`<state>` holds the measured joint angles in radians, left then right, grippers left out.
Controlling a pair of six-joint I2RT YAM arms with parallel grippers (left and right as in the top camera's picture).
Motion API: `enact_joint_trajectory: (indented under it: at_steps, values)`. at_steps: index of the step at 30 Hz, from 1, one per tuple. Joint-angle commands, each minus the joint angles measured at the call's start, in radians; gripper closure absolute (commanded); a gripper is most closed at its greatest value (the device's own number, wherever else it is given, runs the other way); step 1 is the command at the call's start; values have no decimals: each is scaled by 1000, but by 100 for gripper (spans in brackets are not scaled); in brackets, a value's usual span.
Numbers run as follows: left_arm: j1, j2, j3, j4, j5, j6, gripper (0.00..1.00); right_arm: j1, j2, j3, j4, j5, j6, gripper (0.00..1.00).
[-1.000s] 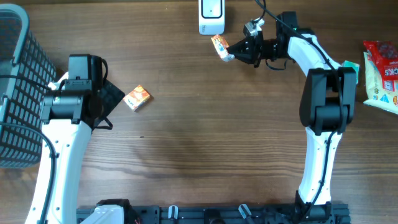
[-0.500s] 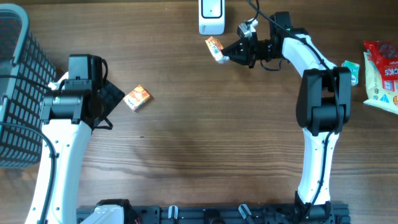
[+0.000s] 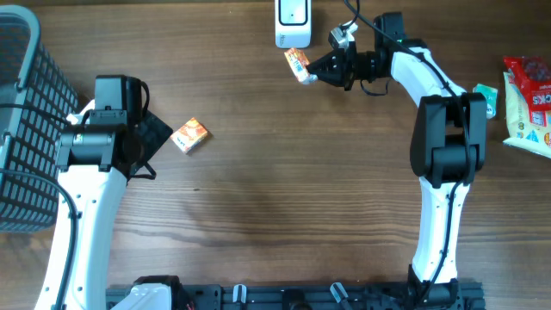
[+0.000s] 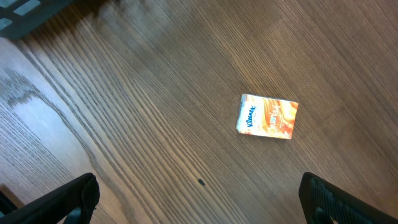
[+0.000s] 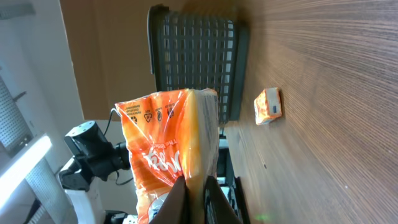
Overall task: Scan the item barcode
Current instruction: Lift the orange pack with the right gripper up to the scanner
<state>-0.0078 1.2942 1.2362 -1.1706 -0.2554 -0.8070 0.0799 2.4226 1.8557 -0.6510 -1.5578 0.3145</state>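
Observation:
An orange snack packet (image 3: 298, 65) hangs above the table just below the white barcode scanner (image 3: 293, 21) at the far edge. My right gripper (image 3: 317, 72) is shut on the packet's edge. In the right wrist view the packet (image 5: 171, 137) fills the centre, pinched between the fingers of the right gripper (image 5: 194, 200). My left gripper (image 3: 157, 138) stands open at the left, next to a small orange Kleenex pack (image 3: 191, 135). In the left wrist view the pack (image 4: 268, 116) lies flat on the wood, ahead of the wide-open left gripper (image 4: 199, 200), which holds nothing.
A dark wire basket (image 3: 26, 129) stands at the left edge, also in the right wrist view as the basket (image 5: 196, 56). Red and yellow snack bags (image 3: 529, 103) and a small teal item (image 3: 487, 96) lie at the right edge.
My right gripper has carried the orange packet left and a little toward the far edge, closer to the scanner. The left arm and the Kleenex pack have not moved.

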Motion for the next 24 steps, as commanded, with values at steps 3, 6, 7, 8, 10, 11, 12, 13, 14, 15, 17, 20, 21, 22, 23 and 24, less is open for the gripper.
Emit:
enact_joint_trajectory:
  at_steps: [3, 6, 7, 8, 10, 11, 12, 13, 14, 15, 17, 20, 21, 22, 23, 24]
  values:
    - [6, 4, -2, 0, 5, -13, 0, -8, -4, -5, 69, 357, 256, 96]
    - [6, 4, -2, 0, 5, -13, 0, -13, -40, -4, 134, 449, 272, 96]
    - [6, 4, -2, 0, 5, -13, 0, -13, -61, -3, 143, 484, 270, 96]
    - [6, 4, -2, 0, 5, -13, 0, -13, -87, 0, 140, 547, 267, 96]
    - [6, 4, -2, 0, 5, -13, 0, -10, -166, 0, 109, 763, 247, 95]
    - [6, 4, -2, 0, 5, -13, 0, -3, -215, 0, 84, 919, 225, 96]
    - [6, 4, -2, 0, 5, -13, 0, 8, -259, 0, 66, 1064, 201, 96]
    - [6, 4, -2, 0, 5, -13, 0, 24, -301, 0, 59, 1206, 174, 95]
    - [6, 4, -2, 0, 5, -13, 0, 44, -336, 0, 63, 1347, 137, 96]
    - [6, 4, -2, 0, 5, -13, 0, 71, -370, 0, 83, 1479, 101, 96]
    - [6, 4, -2, 0, 5, -13, 0, 134, -407, 0, 160, 1683, -10, 96]
    - [6, 4, -2, 0, 5, -13, 0, 232, -414, -1, 300, 1818, -232, 96]
    - [6, 4, -2, 0, 5, -13, 0, 266, -405, -1, 343, 1846, -307, 96]
    - [6, 4, -2, 0, 5, -13, 0, 300, -396, -1, 389, 1876, -377, 95]
    - [6, 4, -2, 0, 5, -13, 0, 329, -380, -1, 436, 1905, -447, 96]
    - [6, 4, -2, 0, 5, -13, 0, 355, -363, -1, 484, 1939, -509, 96]
